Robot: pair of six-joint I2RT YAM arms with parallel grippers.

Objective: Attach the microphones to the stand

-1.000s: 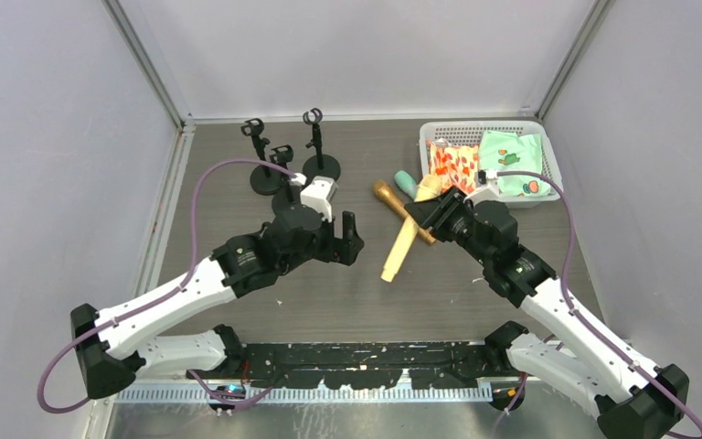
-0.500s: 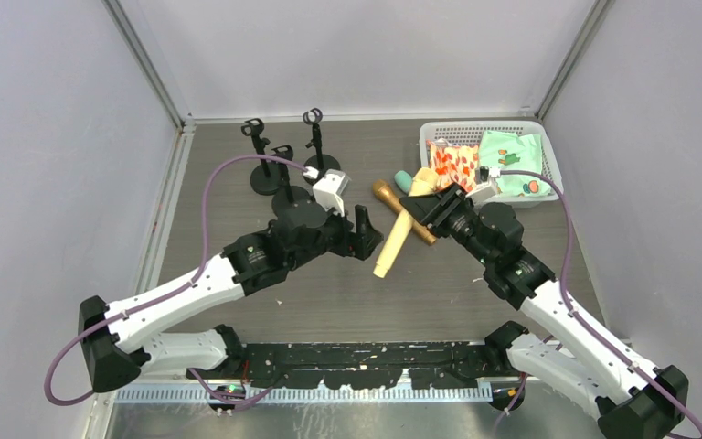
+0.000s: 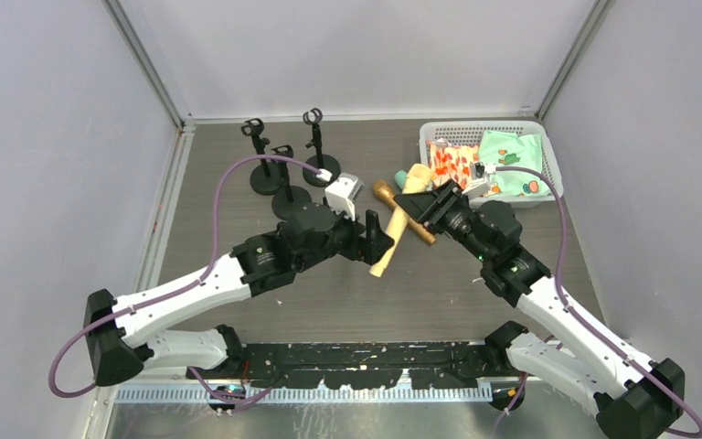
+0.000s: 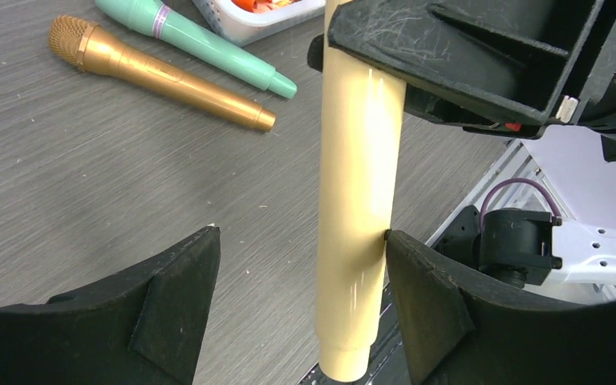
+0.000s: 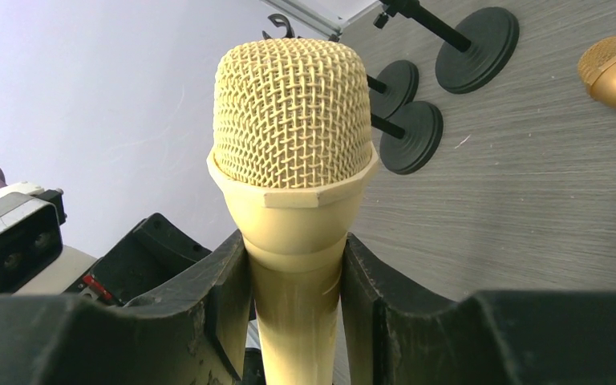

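Left arm is sweeping in from the left. A sec ago it sat well short of the handle, and now the left claw (image 4: 298,241) is right around it. The right claw (image 5: 297,269) is clamped tight on the cream-yellow mic (image 3: 389,249), gripping just under the mesh head and holding it off the desk (image 3: 329,302). It has swung the mic's tail end a touch left to meet the incoming arm.

The left claw is wide open w/ nothing gripped. In the left wrist view the shaft runs down between its fingers (image 4: 421,309). One finger looks to be touching the shaft, and the other is well apart w/ bare desk showing in the gap.

So this reads as a handover or re-grip, prob so the left arm can take the handle and carry it to the stands (image 3: 285,183). All three stands are upright at the far left and their clips look bare. No mic is attached yet.

The golden-brown mic (image 4: 160,72) and mint-green mic (image 4: 200,44) are lying flat on the desk. They sit side by side, near the white basket (image 3: 548,160) at the far right.

Next, the left claw needs to close square on the shaft before the right claw lets go. The handle is smooth and the contact is one-sided, so it could skid or twist as the squeeze comes on.
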